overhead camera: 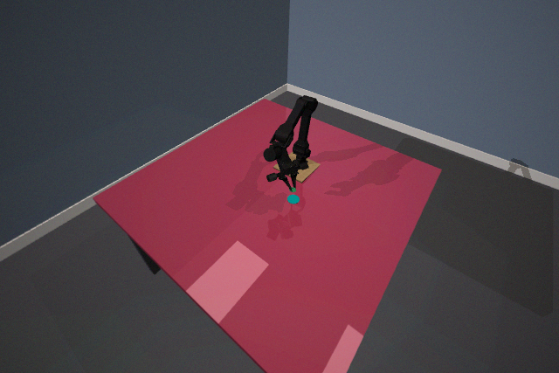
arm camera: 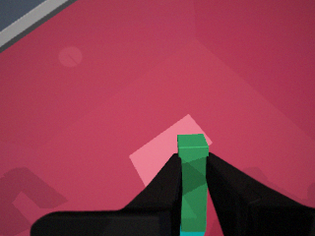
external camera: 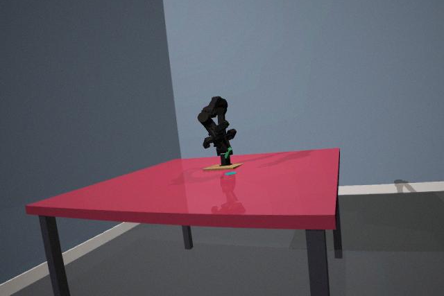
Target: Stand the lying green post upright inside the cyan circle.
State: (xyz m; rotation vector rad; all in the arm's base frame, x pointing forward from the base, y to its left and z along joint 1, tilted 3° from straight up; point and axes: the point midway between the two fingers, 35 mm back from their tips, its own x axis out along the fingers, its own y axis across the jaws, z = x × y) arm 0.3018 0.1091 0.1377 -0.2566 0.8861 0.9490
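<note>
The green post [overhead camera: 293,189] [external camera: 228,152] [arm camera: 194,192] is held between the fingertips of my gripper [overhead camera: 292,188] [external camera: 228,150] [arm camera: 191,159], which is shut on it. In the exterior view the post is raised above the table and tilted, steeper than flat, with its top leaning right. The cyan circle [overhead camera: 293,199] [external camera: 230,173] lies flat on the table, below the post in the top and exterior views. In the wrist view a sliver of the cyan circle [arm camera: 192,234] shows at the bottom edge, past the post's lower end; the rest of it is hidden.
The arm's base stands on a tan board [overhead camera: 308,175] [external camera: 215,168] behind the circle. The red table [overhead camera: 217,215] [external camera: 143,195] carries pale light patches, shadows and a reflection of the arm. Walls stand behind the table.
</note>
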